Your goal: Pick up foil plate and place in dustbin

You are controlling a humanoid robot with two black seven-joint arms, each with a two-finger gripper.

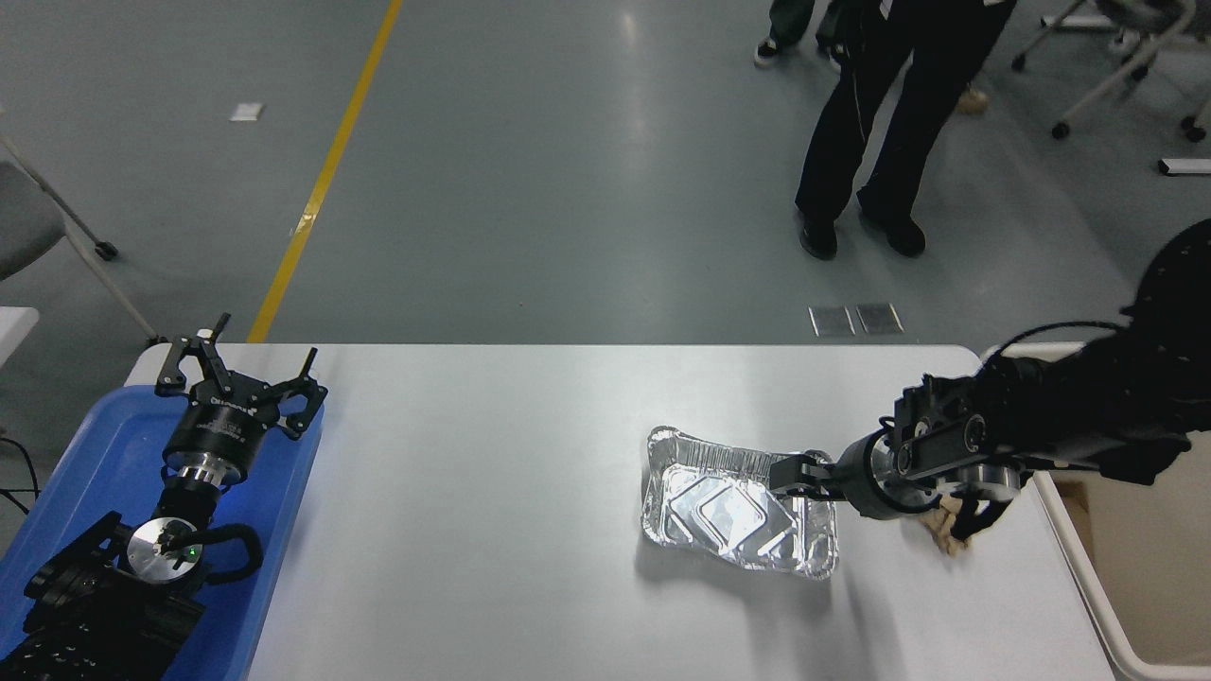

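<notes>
your right gripper (799, 476) sits low over the right end of the shiny silver rectangular foil plate (738, 501) at mid-table; you cannot tell its finger state. the beige plastic dustbin (1088, 586) stands at the table's right edge.

A shiny foil plate (738, 503) is seen lying flat on the white table (492, 473). The right gripper (802, 477) is held low at the plate's right rim, with one finger (791, 470) over the inside. A crumpled brown paper ball (944, 532) is mostly hidden behind the right arm. The beige dustbin (1126, 577) is placed at the table's right edge. The left gripper (238, 378) is parked with its fingers spread over a blue tray (85, 454). A person's legs (866, 132) are seen on the floor beyond the table.
</notes>
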